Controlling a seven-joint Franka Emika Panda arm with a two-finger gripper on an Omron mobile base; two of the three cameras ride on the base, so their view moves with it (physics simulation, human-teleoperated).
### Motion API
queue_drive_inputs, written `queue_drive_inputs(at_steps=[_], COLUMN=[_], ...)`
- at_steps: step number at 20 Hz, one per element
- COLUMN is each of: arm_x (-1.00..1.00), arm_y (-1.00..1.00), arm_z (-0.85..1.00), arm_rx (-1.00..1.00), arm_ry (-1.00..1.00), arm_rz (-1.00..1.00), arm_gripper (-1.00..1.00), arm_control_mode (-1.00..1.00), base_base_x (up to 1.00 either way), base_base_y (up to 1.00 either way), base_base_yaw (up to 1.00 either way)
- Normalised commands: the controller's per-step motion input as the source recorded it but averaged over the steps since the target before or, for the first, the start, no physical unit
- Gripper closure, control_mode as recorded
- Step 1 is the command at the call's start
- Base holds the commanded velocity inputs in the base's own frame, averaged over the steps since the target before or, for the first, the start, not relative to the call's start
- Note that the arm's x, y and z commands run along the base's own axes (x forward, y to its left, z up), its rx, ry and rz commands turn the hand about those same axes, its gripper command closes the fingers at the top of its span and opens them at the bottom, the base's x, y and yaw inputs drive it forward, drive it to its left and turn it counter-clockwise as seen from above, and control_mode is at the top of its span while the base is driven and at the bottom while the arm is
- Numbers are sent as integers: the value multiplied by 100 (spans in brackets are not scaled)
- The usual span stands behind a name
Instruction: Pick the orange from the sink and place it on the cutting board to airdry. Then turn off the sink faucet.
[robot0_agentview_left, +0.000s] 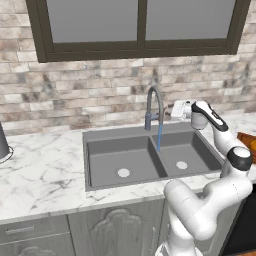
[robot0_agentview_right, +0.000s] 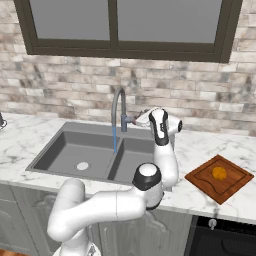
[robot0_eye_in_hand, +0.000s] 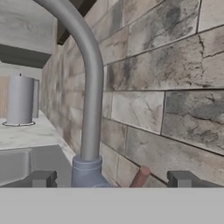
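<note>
The orange (robot0_agentview_right: 218, 173) rests on the reddish-brown cutting board (robot0_agentview_right: 200, 176) on the counter right of the sink (robot0_agentview_right: 55, 145); the board's corner (robot0_agentview_left: 248, 142) shows at the right edge of the left base view. Both basins of the sink (robot0_agentview_left: 89, 150) hold no fruit. A blue stream (robot0_agentview_left: 159, 137) runs from the gooseneck faucet (robot0_agentview_left: 155, 107) (robot0_agentview_right: 119, 112) into the basin. My gripper (robot0_agentview_left: 173, 110) (robot0_agentview_right: 137, 119) (robot0_eye_in_hand: 113, 179) is open, level with the faucet's base (robot0_eye_in_hand: 86, 171) and just right of it. The small side lever (robot0_eye_in_hand: 140, 177) lies between my fingertips (robot0_eye_in_hand: 43, 178).
A brick wall (robot0_eye_in_hand: 175, 87) stands close behind the faucet, under a dark-framed window (robot0_agentview_left: 140, 25). A grey paper towel roll sits on the marble counter far left. A dark oven front (robot0_agentview_right: 220, 240) is below the board.
</note>
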Motion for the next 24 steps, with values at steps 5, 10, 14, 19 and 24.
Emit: queue_drive_inputs(at_steps=[5, 10, 14, 19, 24], arm_x=[21, 19, 22, 23, 25], arm_y=[0, -4, -4, -9, -14], arm_z=[-15, -16, -14, -12, -11], arm_rx=[2, 3, 3, 3, 4], arm_ry=[3, 3, 3, 2, 2], arm_rz=[3, 3, 3, 3, 4], arm_gripper=[-100, -100, -100, -100, -100], arm_control_mode=[-100, -100, -100, -100, -100], base_base_x=[0, 0, 0, 0, 0], base_base_y=[0, 0, 0, 0, 0], base_base_yaw=[0, 0, 0, 0, 0])
